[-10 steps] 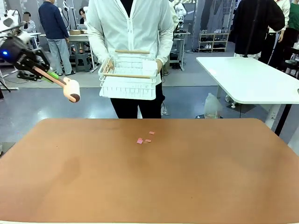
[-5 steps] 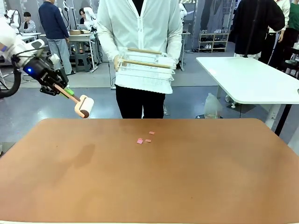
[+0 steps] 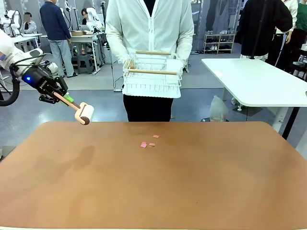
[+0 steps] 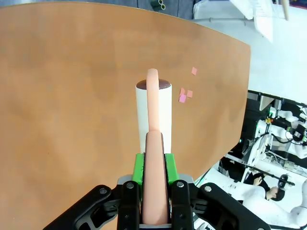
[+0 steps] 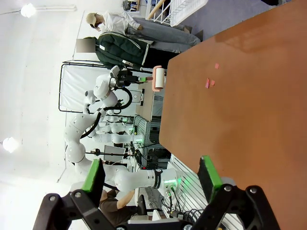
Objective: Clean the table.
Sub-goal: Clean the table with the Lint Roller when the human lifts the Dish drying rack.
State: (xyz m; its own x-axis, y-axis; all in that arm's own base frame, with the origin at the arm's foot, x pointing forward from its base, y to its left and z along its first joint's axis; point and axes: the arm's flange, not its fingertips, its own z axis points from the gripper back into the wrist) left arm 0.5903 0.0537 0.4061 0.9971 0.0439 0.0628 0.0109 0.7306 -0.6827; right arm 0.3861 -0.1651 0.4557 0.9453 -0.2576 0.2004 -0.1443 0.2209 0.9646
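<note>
Front view, left claw: we see the left claw (image 3: 58,97) at the left side, closed tight on the pink handle of a lint roller (image 3: 84,114).
Front view, lint roller: its roll hangs at the far left corner of the table (image 3: 153,187); it does not touch the top.
Front view, table: the reddish-brown top lies wide before us, with three small pink scraps (image 3: 147,143) near its far middle.
Front view, person: a person stands behind the far edge and holds a white basket (image 3: 152,79) in both hands.
Left wrist view, left claw: the green pads (image 4: 139,167) press the handle from both sides, so the left claw (image 4: 155,168) has no free gap.
Left wrist view, lint roller: the white roll (image 4: 142,115) points out over the table (image 4: 72,96), well apart from the pink scraps (image 4: 185,94).
Right wrist view, right claw: the right claw (image 5: 151,175) stands wide, with nothing between its fingers.
Right wrist view, table: the table (image 5: 249,115) lies beyond it, with the pink scraps (image 5: 209,82) and, farther off, the lint roller (image 5: 159,79).
</note>
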